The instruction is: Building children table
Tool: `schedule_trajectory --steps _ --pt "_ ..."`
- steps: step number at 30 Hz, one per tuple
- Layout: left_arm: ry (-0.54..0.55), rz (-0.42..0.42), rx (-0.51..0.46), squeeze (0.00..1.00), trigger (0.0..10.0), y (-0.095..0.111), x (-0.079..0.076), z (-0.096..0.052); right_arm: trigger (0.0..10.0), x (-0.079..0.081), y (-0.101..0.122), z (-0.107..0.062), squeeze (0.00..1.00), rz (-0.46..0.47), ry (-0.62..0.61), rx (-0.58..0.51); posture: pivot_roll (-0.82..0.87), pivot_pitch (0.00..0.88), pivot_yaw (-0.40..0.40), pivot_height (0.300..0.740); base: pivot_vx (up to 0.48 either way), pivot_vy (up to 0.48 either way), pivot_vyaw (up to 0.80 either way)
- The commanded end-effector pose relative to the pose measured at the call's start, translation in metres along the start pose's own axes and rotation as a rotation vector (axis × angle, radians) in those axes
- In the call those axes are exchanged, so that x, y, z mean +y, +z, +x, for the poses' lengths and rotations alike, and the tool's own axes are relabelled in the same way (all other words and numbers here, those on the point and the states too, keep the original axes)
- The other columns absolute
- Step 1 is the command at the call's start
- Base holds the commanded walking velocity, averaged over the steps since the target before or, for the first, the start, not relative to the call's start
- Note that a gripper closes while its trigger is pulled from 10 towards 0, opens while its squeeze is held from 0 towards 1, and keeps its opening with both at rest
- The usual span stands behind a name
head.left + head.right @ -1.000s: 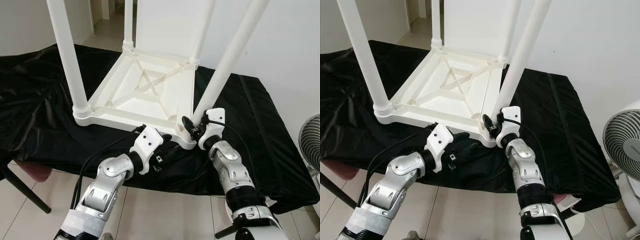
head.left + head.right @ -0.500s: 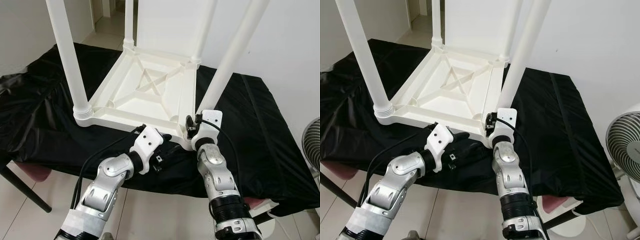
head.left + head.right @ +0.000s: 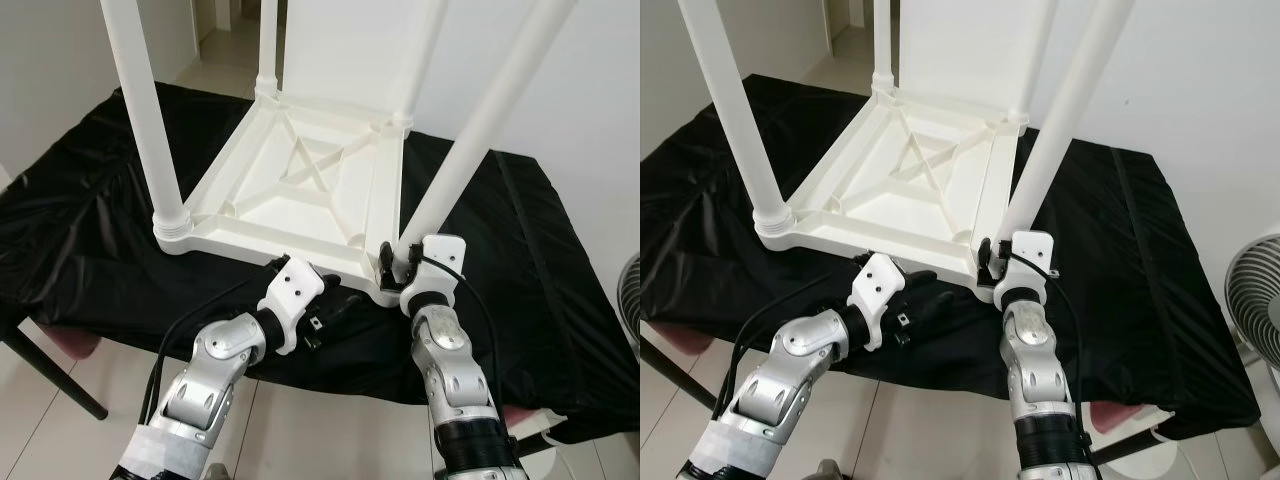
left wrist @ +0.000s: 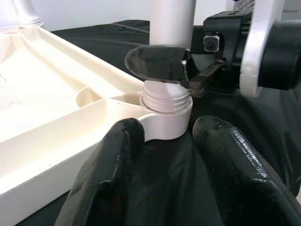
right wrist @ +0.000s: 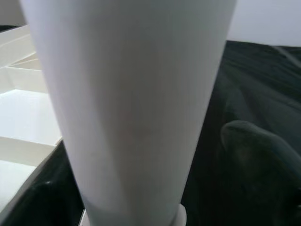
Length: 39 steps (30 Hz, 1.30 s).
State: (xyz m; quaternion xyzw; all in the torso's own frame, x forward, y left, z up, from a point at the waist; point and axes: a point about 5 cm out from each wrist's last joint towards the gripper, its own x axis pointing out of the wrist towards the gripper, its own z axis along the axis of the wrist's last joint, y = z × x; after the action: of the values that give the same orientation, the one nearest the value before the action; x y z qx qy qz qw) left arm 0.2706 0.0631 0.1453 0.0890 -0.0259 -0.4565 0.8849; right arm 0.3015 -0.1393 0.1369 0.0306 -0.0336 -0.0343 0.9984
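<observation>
Black cloth [image 3: 90,210] is being used as bedding while the near-right leg [image 3: 470,150], at five o'clock on the upturned table top [image 3: 300,190], is standing between the right tool's open fingers and judged mid-screwing, further turning being called for, with the left tool [image 4: 164,155] being held spread just before the socket.

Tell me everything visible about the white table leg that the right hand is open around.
The leg is a smooth white tube, plastic by its look, leaning slightly. Its threaded lower end sits in the corner socket of the upside-down white table, threads partly exposed. The right hand is open around it just above the socket; the left hand is open beside that corner.
</observation>
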Motion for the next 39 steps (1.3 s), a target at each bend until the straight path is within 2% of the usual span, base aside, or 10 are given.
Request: schedule_trajectory --steps 1,7,8,18,19,22,23,25,26,39 --pt "0.046 -0.002 0.007 0.00 10.0 -0.001 0.000 -0.001 10.0 -0.008 0.001 -0.004 1.00 0.001 -0.017 -0.011 0.13 0.044 -0.098 0.740 0.000 0.000 0.00" --pt "0.038 -0.001 0.018 0.00 10.0 -0.002 0.001 -0.003 10.0 -0.012 0.009 -0.025 1.00 0.015 0.046 -0.045 0.11 0.063 -0.088 0.740 0.000 0.000 0.00" --pt "0.037 -0.001 0.021 0.00 10.0 -0.002 0.001 -0.003 10.0 -0.013 0.011 -0.031 0.00 0.024 0.072 -0.049 0.11 0.065 -0.085 0.740 0.000 0.000 0.00" --pt "0.032 0.010 0.033 0.00 10.0 -0.002 0.006 -0.006 10.0 -0.017 0.018 -0.061 0.00 0.032 0.186 -0.071 0.08 0.078 -0.063 0.740 0.000 0.000 0.00" --pt "0.031 0.012 0.034 0.00 10.0 -0.002 0.007 -0.006 9.0 -0.016 0.017 -0.063 0.00 0.033 0.206 -0.066 0.08 0.079 -0.063 0.740 0.000 0.000 0.00" --pt "0.030 0.013 0.034 0.00 10.0 -0.002 0.008 -0.006 9.0 -0.015 0.017 -0.066 0.00 0.035 0.227 -0.057 0.08 0.079 -0.063 0.740 0.000 0.000 0.00" --pt "0.030 0.014 0.034 0.00 10.0 -0.001 0.008 -0.006 4.6 -0.014 0.016 -0.068 0.00 0.037 0.238 -0.049 0.08 0.082 -0.057 0.740 0.000 0.000 0.00" --pt "0.030 0.014 0.035 0.00 10.0 -0.001 0.008 -0.006 4.6 -0.013 0.016 -0.069 0.00 0.039 0.246 -0.043 0.08 0.082 -0.057 0.740 0.000 0.000 0.00" --pt "0.040 0.023 0.042 0.00 10.0 -0.002 0.012 -0.008 0.0 -0.006 0.013 -0.072 0.00 0.058 0.312 -0.029 0.09 0.085 -0.058 0.740 0.000 0.000 0.00" --pt "0.099 0.069 0.064 0.00 10.0 -0.001 0.034 -0.017 0.2 0.017 0.011 -0.068 0.00 0.120 0.538 0.004 0.11 0.080 -0.065 0.740 0.000 0.000 0.00"
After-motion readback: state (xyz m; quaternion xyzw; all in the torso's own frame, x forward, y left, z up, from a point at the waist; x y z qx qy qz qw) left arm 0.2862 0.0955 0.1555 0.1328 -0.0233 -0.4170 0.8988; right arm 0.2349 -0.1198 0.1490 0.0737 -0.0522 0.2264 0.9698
